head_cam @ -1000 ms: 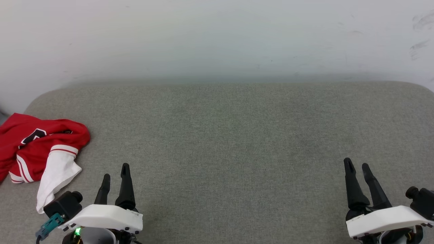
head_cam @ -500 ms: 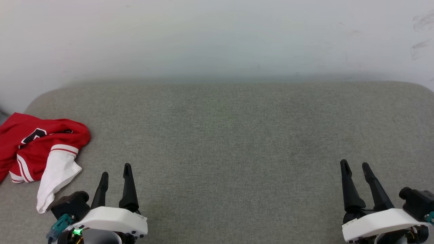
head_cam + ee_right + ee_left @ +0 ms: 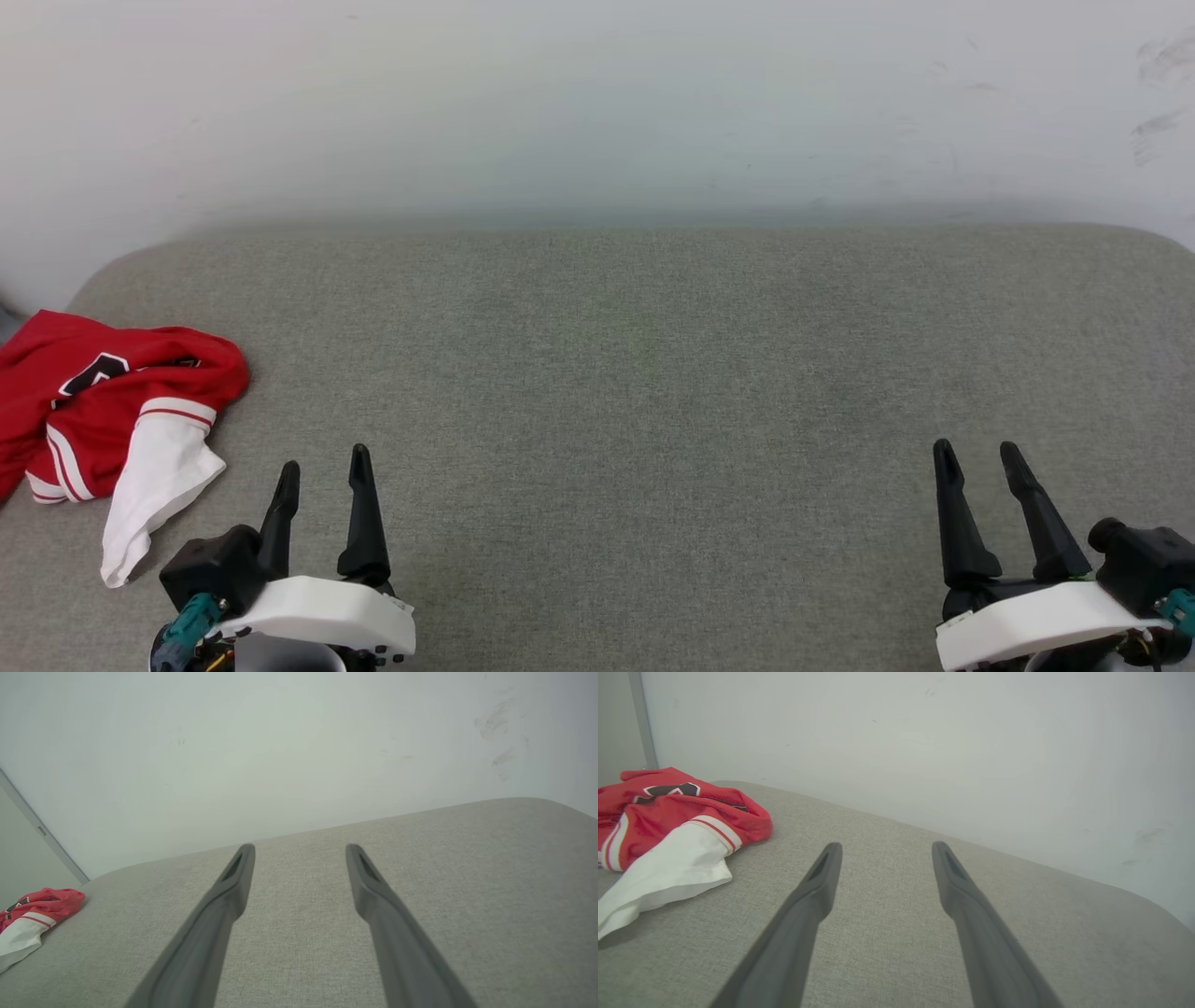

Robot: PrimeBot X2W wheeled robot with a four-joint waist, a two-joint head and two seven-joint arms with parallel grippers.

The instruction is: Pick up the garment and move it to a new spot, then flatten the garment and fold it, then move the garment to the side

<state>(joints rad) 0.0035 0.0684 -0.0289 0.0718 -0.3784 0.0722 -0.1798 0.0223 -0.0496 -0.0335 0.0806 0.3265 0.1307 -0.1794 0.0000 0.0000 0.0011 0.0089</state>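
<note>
Left gripper [image 3: 324, 459]: low at the near left, fingers [image 3: 817, 891] spread apart, pointing away across the grey upholstered surface [image 3: 607, 355].
Right gripper [image 3: 978, 448]: near right, in the same pose, fingers spread apart.
Garment [image 3: 103, 392]: red with a white sleeve, a crumpled heap at the surface's left end, near the left gripper but not touching it.
Wall [image 3: 597, 112]: pale, behind the surface, with scuff marks at upper right.

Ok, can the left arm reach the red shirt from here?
Probably yes: the left gripper is open, the shirt lies close to its left on the cushion, and nothing sits between them.
</note>
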